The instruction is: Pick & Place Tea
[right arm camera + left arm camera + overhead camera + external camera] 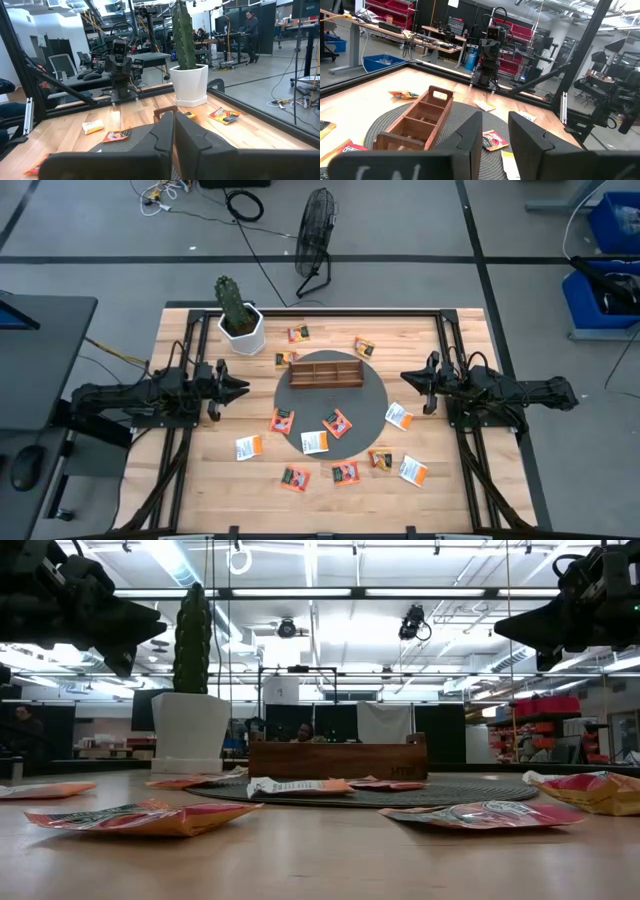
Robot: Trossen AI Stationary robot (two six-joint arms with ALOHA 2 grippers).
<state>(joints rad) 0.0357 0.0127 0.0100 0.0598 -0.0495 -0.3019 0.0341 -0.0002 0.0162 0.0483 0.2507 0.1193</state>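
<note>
Several tea sachets lie flat and scattered on the wooden table, among them an orange one (283,420), a white one (315,442) and one at the far side (298,333). A few lie on the dark round mat (372,408), which also bears the brown slotted wooden tray (326,372). My left gripper (243,388) hovers level at the table's left, pointing at the tray, open with nothing between its fingers (495,120). My right gripper (405,377) hovers level at the table's right, shut and empty (174,116). Both hang well above the tabletop in the low view.
A cactus in a white pot (240,320) stands at the far left of the table. A black frame rail (330,308) runs along the table's edges. A floor fan (315,240) stands beyond the far edge. People sit at desks in the room behind.
</note>
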